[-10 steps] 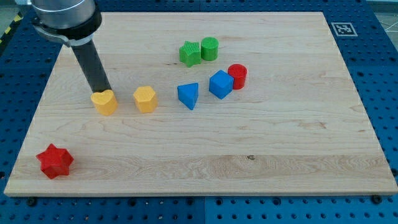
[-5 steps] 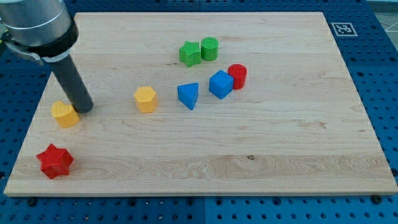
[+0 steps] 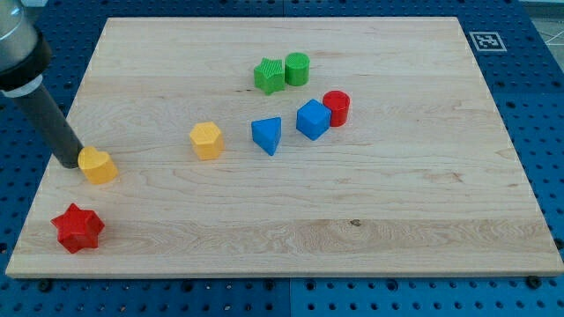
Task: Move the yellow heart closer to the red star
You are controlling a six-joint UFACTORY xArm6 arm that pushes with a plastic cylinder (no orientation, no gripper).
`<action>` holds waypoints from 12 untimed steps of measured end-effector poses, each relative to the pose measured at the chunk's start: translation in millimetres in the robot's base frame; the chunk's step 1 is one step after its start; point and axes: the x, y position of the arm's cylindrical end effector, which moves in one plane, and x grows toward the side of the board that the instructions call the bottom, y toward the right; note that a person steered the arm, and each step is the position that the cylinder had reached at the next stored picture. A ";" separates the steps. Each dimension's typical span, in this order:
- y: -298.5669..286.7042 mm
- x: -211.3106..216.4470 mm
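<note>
My tip (image 3: 70,164) crossed to the yellow heart's (image 3: 98,165) left, seemingly touching it.

Grey robot arm housing (image 3: 18,48) cut off by view's top and left edges. Red cylinder block (image 3: 337,107) partly hidden behind blue cube block (image 3: 312,119). Square fiducial marker (image 3: 486,40) pattern too small to read.

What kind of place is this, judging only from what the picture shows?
Probably a robotics lab bench. A wooden board lies on a blue perforated table, with a printed marker tag at its corner. My tip sits just left of the yellow heart, above the red star.
</note>
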 end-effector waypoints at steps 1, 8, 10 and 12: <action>10.5 0.0; 34.6 -5.9; 20.5 3.5; 22.4 38.5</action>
